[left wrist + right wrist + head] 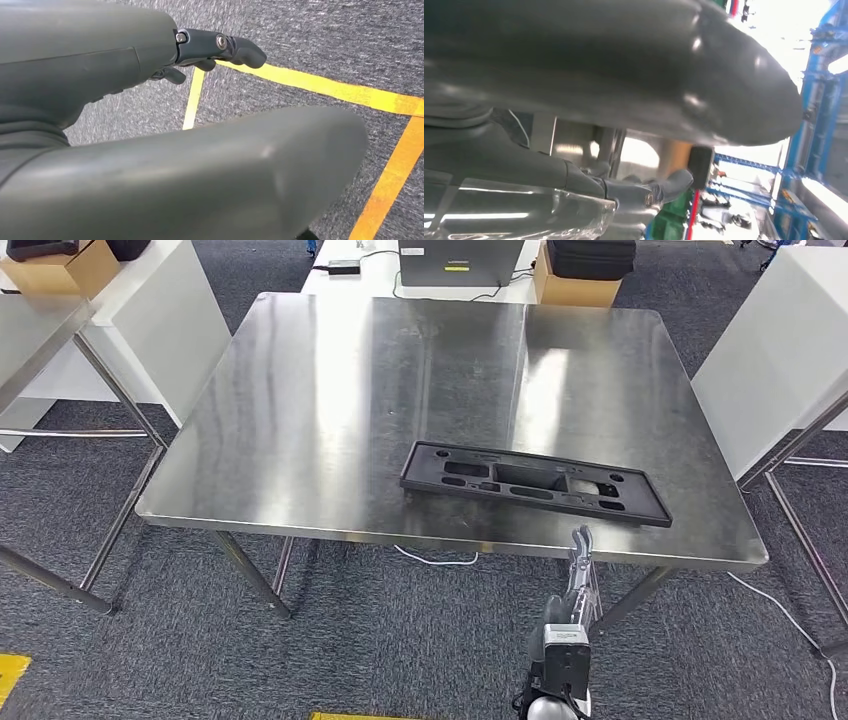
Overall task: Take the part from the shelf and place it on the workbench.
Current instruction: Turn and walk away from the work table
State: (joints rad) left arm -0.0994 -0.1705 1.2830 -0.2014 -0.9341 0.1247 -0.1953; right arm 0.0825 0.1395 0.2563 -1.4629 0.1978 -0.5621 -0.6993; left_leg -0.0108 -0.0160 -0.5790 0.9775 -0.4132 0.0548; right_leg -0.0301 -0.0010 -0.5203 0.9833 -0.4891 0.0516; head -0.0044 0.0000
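Two hands, both holding nothing. In the head view the right hand (578, 558) rises from below, its fingers (581, 539) straight and close together, tips just at the near edge of the tabletop (330, 390), apart from the part (535, 483). In the right wrist view that hand (639, 192) shows a thick grey thumb and a dark finger (674, 181) stretched out with nothing between them. In the left wrist view the left hand (150, 100) hangs over the floor; its dark fingers (220, 47) curl slightly, thumb well apart from them, gripping nothing.

The part is a long, flat, black plastic frame, rectangular with rounded corners, cut through by several slots and a wider central opening. It lies flat on the tabletop near the front right edge, slightly slanted to that edge. The tabletop is brushed stainless steel, glossy with pale reflections, on thin metal legs.

Grey speckled carpet (380, 640) covers the floor; the left wrist view adds yellow tape lines (320, 87) on it. A white cable (435, 560) trails under the table. Cardboard boxes (575, 285) sit on white tables beyond. The right wrist view shows blue metal framework (814, 115) and bright light.
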